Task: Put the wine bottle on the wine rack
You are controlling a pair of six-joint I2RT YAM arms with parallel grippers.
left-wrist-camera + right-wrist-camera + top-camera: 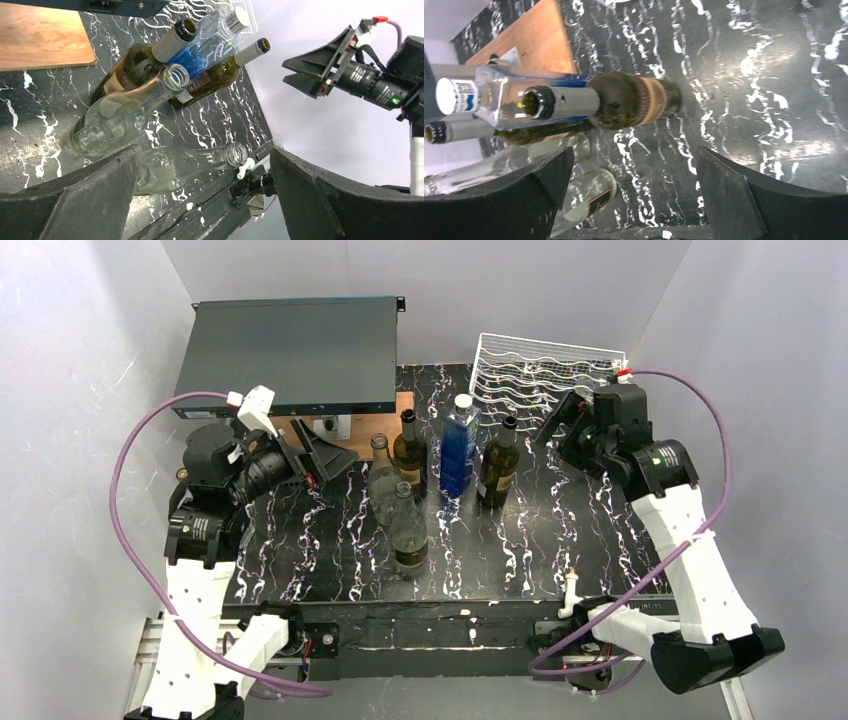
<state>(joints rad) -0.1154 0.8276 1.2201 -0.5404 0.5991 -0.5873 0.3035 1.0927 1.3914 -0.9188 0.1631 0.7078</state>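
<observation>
The right pincer (558, 420) hangs above the surface (570, 540) with its jaws spread wide and nothing between them. In the right wrist view its two dark fingers (744, 200) frame a broad gap. Past that gap stands the wine bottle (497, 465), dark green with a grey foil neck and a tan label. It is upright on the surface, just to the pincer's left and clear of it.

Touching or almost touching the wine bottle's left side is a blue square-shouldered bottle (459, 445) with a white cap. Next comes a dark labelled bottle (409, 455). Two clear glass bottles complete the cluster: one (381, 468) beside the dark bottle, the other (407, 532) nearer the arm bases. All five stand upright.

The wine rack (545, 370), white wire with wavy tiers, sits at the far right of the surface, behind the right pincer. No bottle lies in the cradles that show.

The left pincer (325, 455) is likewise wide open and holds nothing. It points toward the bottles from the left, apart from them, and its fingers (75, 200) show at the bottom of the left wrist view.

Behind it a dark flat metal box (295, 350) rests over a wooden board (375, 428).
</observation>
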